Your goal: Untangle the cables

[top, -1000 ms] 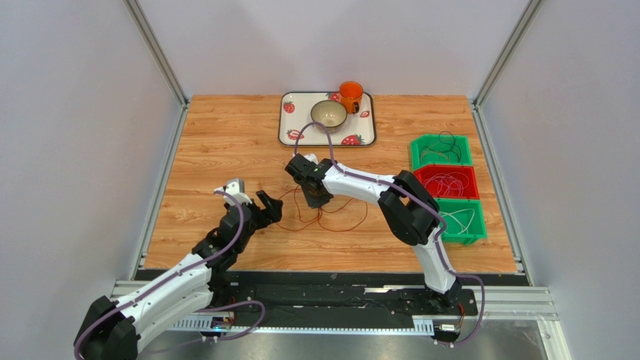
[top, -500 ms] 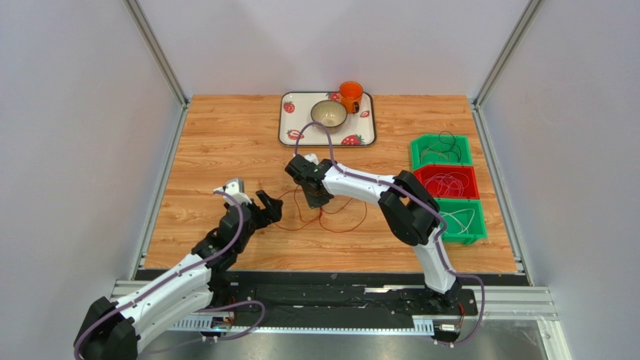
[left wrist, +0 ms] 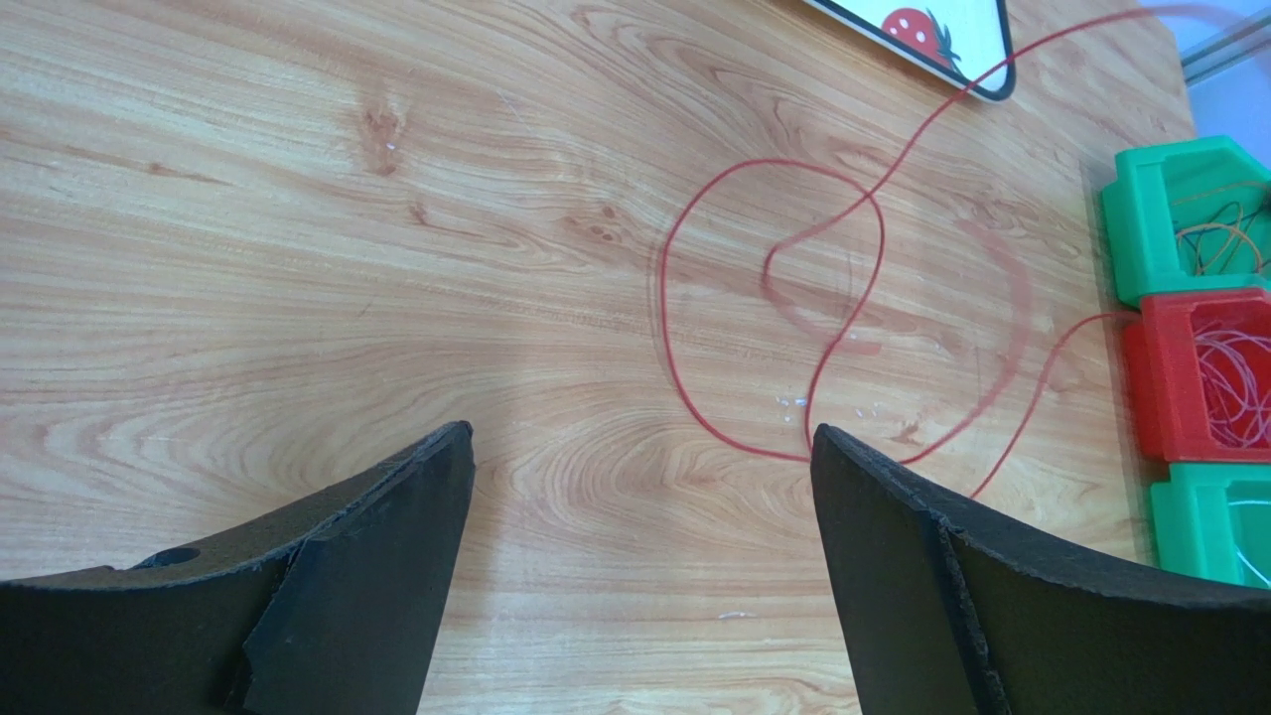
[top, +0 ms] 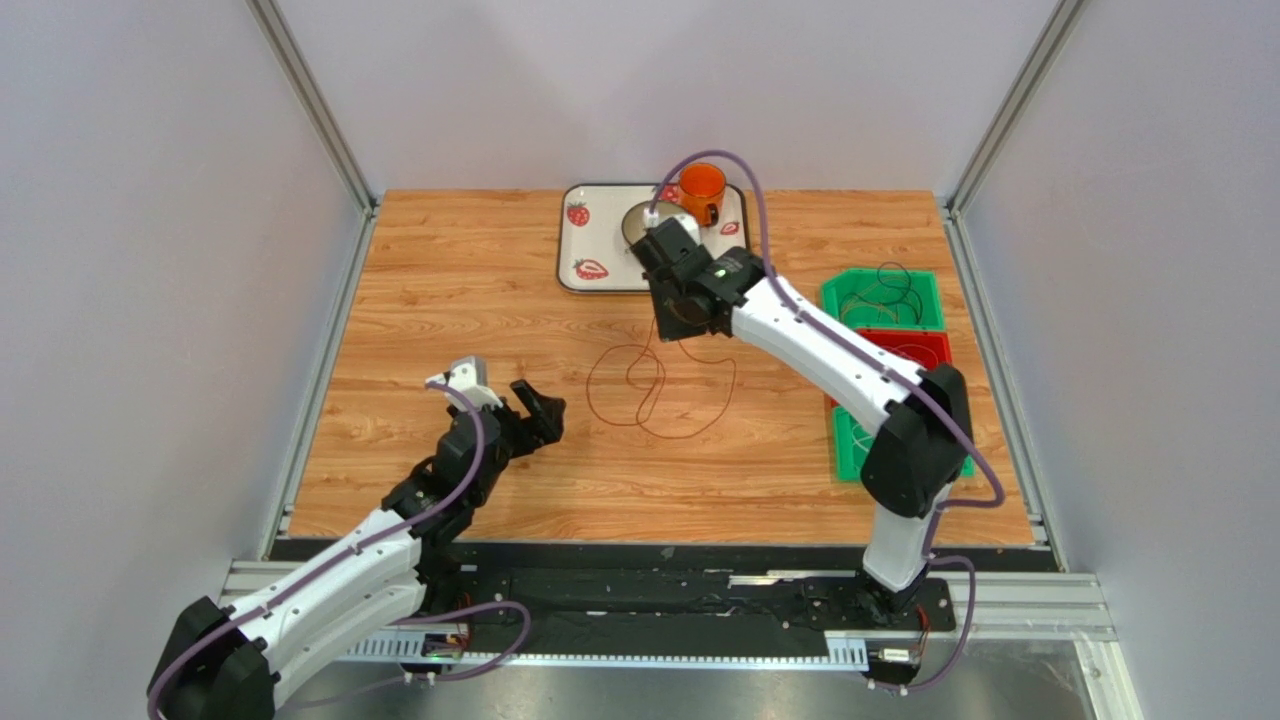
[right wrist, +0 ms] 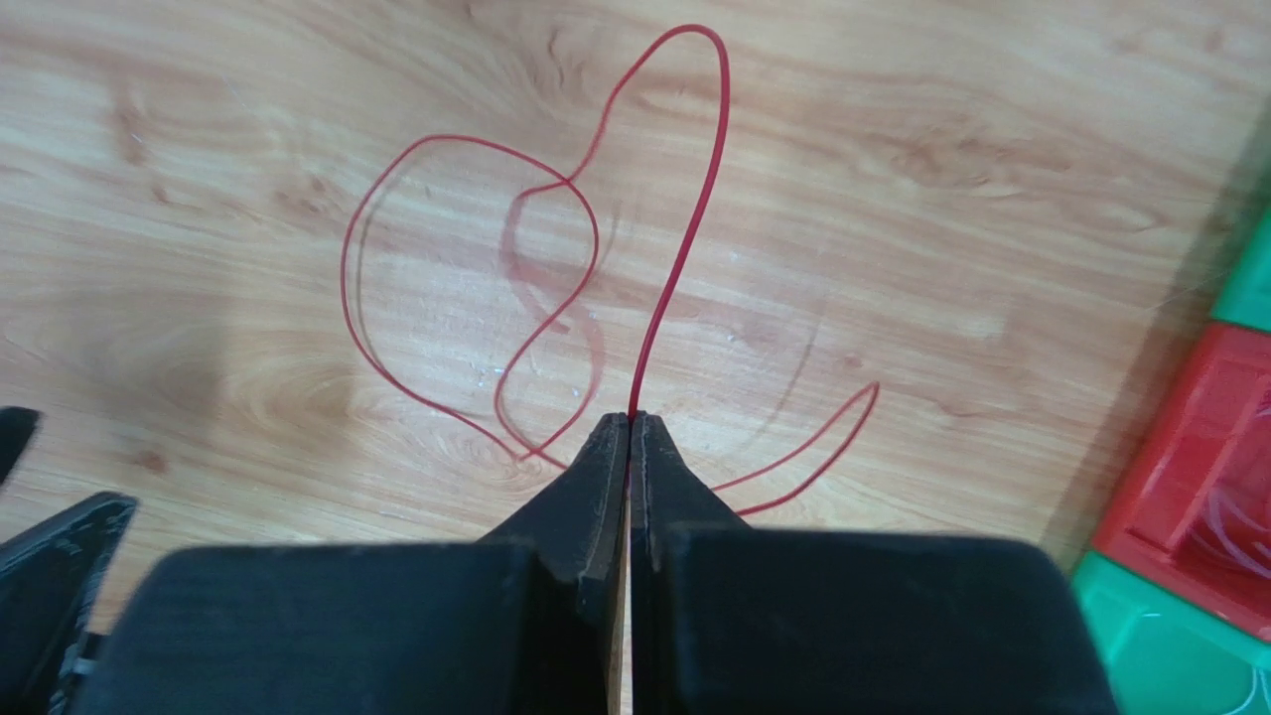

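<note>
A thin red cable lies in loose loops on the wooden table, and one strand rises from them. My right gripper hangs above the table's middle, in front of the tray, shut on that strand. In the right wrist view the cable runs straight out from between the closed fingertips of the right gripper and curls down to the loops below. My left gripper stands open just left of the loops, low over the table. The left wrist view shows the left gripper with bare wood between its fingers, and the cable ahead of it.
Three bins line the right edge: a green bin with dark wires, a red bin and a green bin, both partly behind the right arm. At the back stands a strawberry tray with a bowl and an orange mug.
The right arm has risen and swung back and to the right, lifting a strand of the red cable and dragging its loops away from the left gripper. The left arm has stayed put.
</note>
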Controlling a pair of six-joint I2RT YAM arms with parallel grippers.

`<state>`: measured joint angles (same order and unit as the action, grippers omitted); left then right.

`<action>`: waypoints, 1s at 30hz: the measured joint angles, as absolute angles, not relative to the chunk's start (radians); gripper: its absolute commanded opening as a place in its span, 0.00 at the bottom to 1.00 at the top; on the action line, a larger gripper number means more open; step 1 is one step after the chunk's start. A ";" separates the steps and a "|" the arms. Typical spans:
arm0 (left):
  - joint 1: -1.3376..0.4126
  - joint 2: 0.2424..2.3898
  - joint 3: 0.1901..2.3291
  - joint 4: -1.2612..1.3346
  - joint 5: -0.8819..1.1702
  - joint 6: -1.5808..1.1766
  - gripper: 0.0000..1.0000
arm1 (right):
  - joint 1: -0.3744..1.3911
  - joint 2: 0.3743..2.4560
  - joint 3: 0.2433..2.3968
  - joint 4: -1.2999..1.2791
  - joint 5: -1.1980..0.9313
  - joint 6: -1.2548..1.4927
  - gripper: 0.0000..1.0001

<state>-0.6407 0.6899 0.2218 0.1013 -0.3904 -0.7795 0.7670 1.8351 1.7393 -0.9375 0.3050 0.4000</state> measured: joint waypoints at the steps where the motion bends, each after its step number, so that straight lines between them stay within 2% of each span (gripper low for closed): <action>1: -0.641 0.689 0.222 0.101 -0.390 -0.780 0.92 | 0.757 1.811 1.752 -0.947 0.305 0.397 0.00; 8: -0.641 0.688 0.222 0.101 -0.390 -0.780 0.92 | 0.642 1.687 1.870 -1.001 0.305 0.367 0.00; 18: -0.641 0.687 0.222 0.101 -0.390 -0.780 0.92 | 0.525 1.643 2.216 -1.052 0.398 0.293 0.00; 30: -0.641 0.687 0.222 0.101 -0.390 -0.780 0.92 | 0.315 1.543 2.164 -0.934 0.463 0.207 0.00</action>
